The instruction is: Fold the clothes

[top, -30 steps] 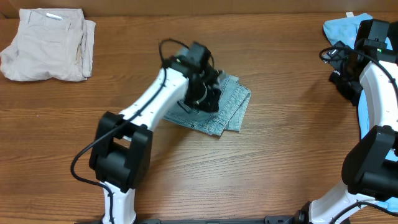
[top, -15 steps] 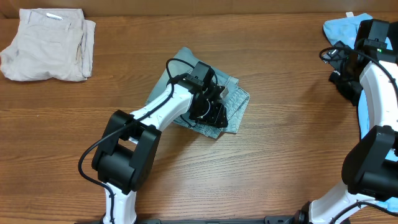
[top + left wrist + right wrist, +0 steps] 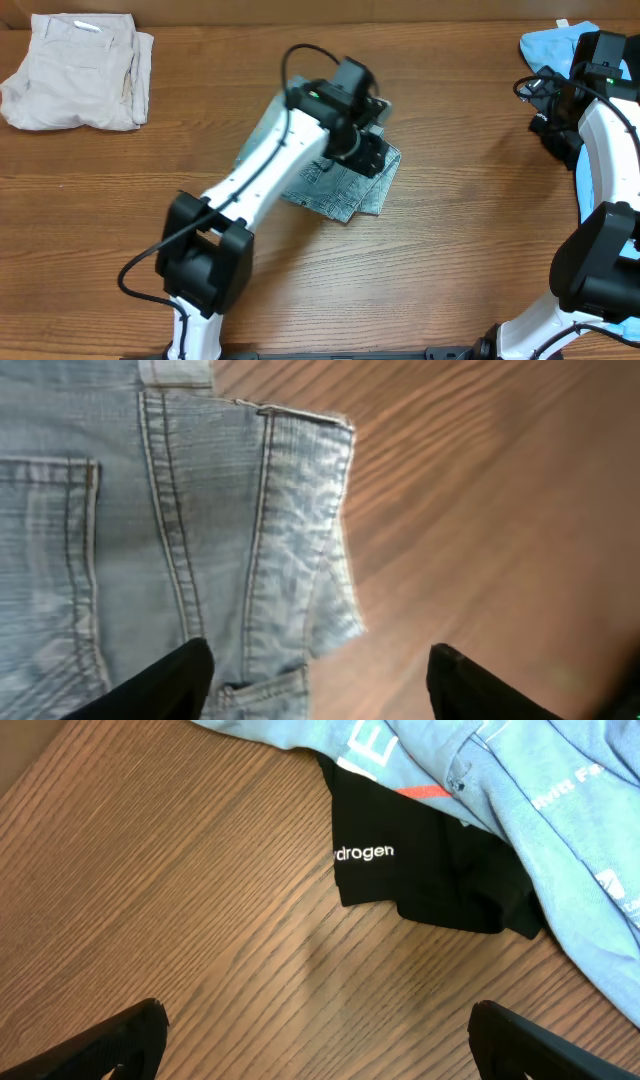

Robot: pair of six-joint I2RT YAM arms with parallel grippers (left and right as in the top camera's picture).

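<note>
The pale-blue denim shorts [image 3: 345,190] lie folded flat in the middle of the table. My left gripper [image 3: 370,148] hovers over their far right edge. In the left wrist view the shorts [image 3: 200,510] fill the left half, with seams and a pocket showing. There my left gripper [image 3: 315,682] is open, with nothing between its fingers [image 3: 160,685]. My right gripper [image 3: 320,1040] stands open over bare wood. Just beyond it lie a black garment [image 3: 420,860] and the sky-blue printed T-shirt [image 3: 530,780]. Beige shorts [image 3: 75,70] lie folded at the far left.
The sky-blue T-shirt [image 3: 548,45] lies bunched at the table's far right corner, partly under my right arm [image 3: 600,130]. The wooden table [image 3: 460,230] shows bare wood between the denim and the right arm.
My left gripper has opened and let go of the denim shorts. It dipped toward the shorts, then rose and moved slightly to the right. The right arm has not moved.
</note>
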